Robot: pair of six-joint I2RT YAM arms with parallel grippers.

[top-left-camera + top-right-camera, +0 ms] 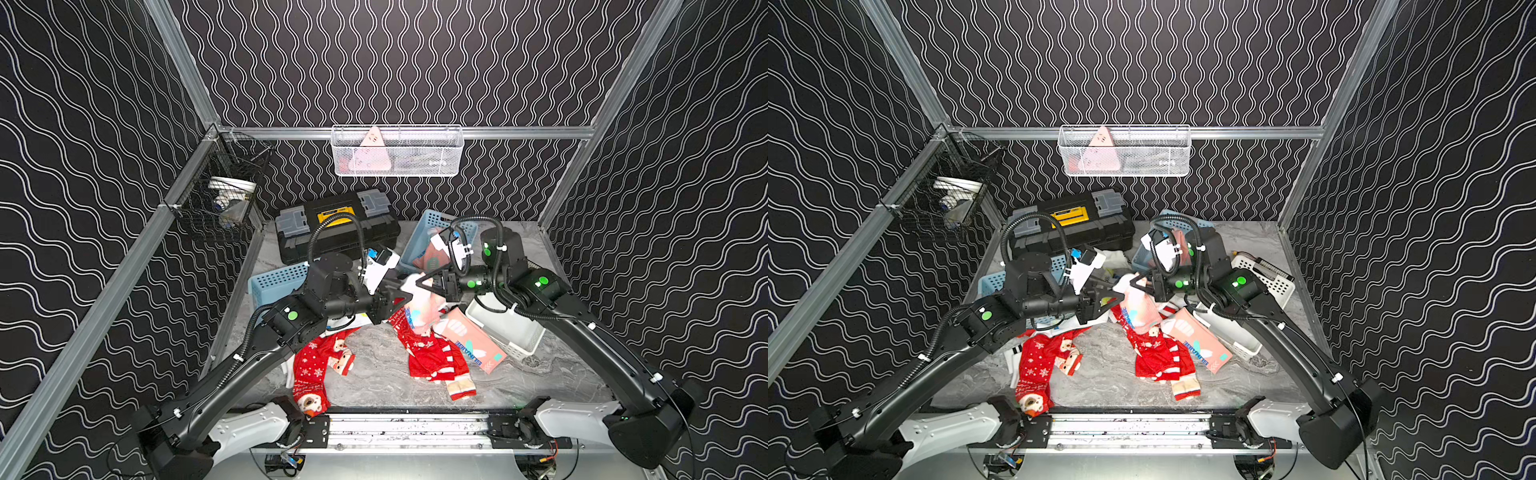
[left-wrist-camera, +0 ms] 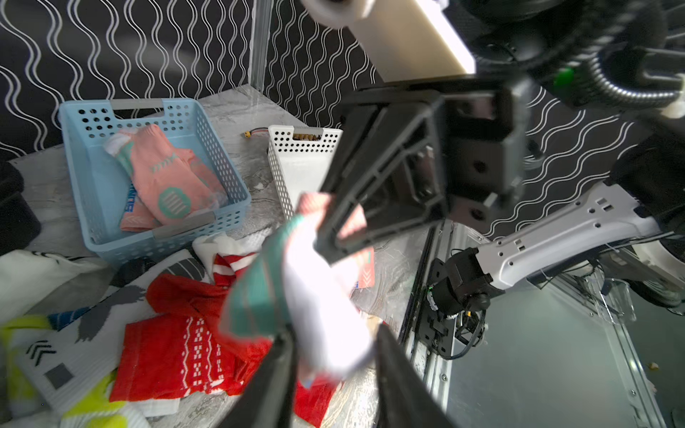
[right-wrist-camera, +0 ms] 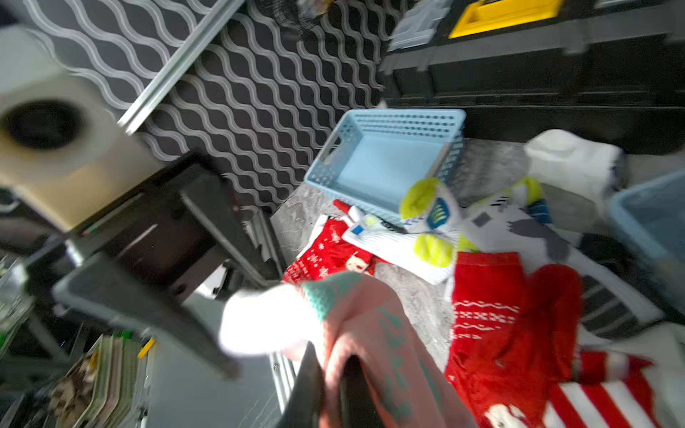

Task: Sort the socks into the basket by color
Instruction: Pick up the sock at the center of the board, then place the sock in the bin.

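The grey marbled tabletop point(image 1: 374, 376) carries a black toolbox point(image 1: 336, 232) at the back, 2 light-blue perforated baskets point(image 1: 276, 282), 1 white perforated basket point(image 1: 519, 349), and loose socks: red Christmas socks point(image 1: 309, 365), a salmon-pink sock point(image 1: 478, 336), and white socks with yellow marks point(image 2: 85, 355).

Two high views over the whole table point(image 1: 374, 374); both wrist views close on one pink sock point(image 2: 296, 296).
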